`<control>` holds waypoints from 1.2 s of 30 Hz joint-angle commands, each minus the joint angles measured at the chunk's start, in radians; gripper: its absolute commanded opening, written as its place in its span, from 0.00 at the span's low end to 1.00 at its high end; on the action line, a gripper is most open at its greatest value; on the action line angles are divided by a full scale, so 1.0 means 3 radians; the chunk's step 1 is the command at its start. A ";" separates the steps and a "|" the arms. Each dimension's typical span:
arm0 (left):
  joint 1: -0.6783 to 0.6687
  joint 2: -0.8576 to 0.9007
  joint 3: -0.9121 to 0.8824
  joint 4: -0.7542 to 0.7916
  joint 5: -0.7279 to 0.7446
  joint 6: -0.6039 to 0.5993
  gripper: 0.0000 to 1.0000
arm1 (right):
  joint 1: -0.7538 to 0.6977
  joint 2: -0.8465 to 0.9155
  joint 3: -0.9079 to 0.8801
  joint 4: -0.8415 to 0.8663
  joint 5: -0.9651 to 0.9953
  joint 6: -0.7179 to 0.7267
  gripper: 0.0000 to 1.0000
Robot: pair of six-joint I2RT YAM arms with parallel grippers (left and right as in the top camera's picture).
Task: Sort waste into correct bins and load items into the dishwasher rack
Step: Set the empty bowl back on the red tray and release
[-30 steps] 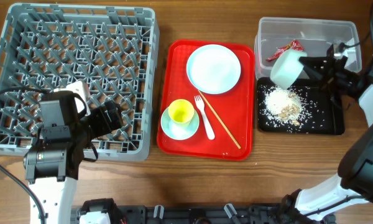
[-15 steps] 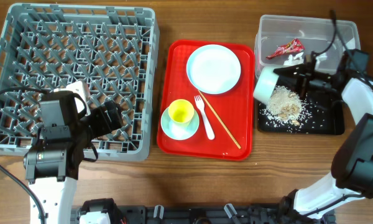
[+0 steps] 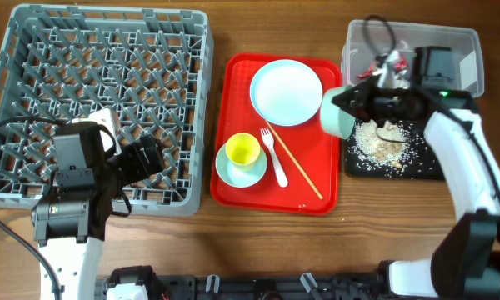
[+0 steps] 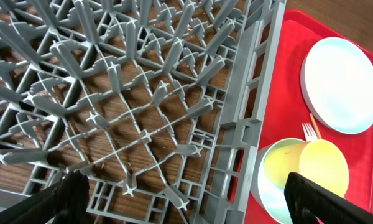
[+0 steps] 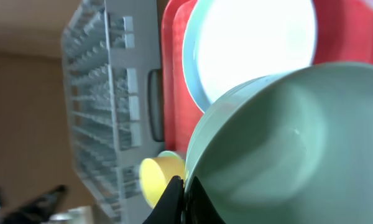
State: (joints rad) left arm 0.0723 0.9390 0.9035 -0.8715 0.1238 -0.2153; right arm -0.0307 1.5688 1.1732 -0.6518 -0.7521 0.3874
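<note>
Brown wooden table (image 3: 233, 242) from above, plain tan blur beyond. At left, grey dishwasher rack (image 3: 100, 83). In the middle, red tray (image 3: 233, 187) with white plate (image 3: 287, 92), yellow cup (image 3: 242, 150) inside light blue bowl (image 3: 229, 173), fork (image 3: 277, 162) and chopsticks (image 3: 298, 169). At right, clear tub (image 3: 467, 42) behind black tray (image 3: 442, 171) strewn with rice scraps (image 3: 375, 146). Clamped in right gripper (image 3: 362, 104): pale green bowl (image 3: 337, 111), tipped sideways at the red tray's right edge. Over the rack's near right corner, left gripper (image 4: 186, 199) with fingers wide apart.

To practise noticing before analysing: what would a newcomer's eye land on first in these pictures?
The large grey plastic pegged rack fills the left side. At centre lies a bright red rectangular tray with a round white plate. Over its right edge the right gripper holds a pale green bowl.
</note>
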 commanded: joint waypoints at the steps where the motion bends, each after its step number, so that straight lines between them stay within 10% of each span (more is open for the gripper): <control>1: 0.0009 0.0000 0.0058 0.0009 -0.0033 -0.0005 1.00 | 0.0404 -0.0118 0.0092 0.0094 0.0912 -0.0388 0.04; 13: 0.0009 0.0000 0.0058 0.0008 -0.0033 -0.0005 1.00 | 0.1530 -0.0019 0.0090 0.0983 0.2449 -0.1142 0.04; 29: 0.0009 0.0000 0.0058 0.0008 -0.0033 -0.0005 1.00 | 0.1678 0.0870 0.0090 0.1300 0.2459 -0.1104 0.04; 36: 0.0009 0.0000 0.0058 0.0008 -0.0033 -0.0005 1.00 | 0.1678 0.0916 0.0092 0.1231 0.2440 -0.1105 0.24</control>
State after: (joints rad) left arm 0.0723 0.9390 0.9035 -0.8715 0.1238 -0.2153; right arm 0.4706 1.8412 1.1801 -0.2764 -0.0280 0.0689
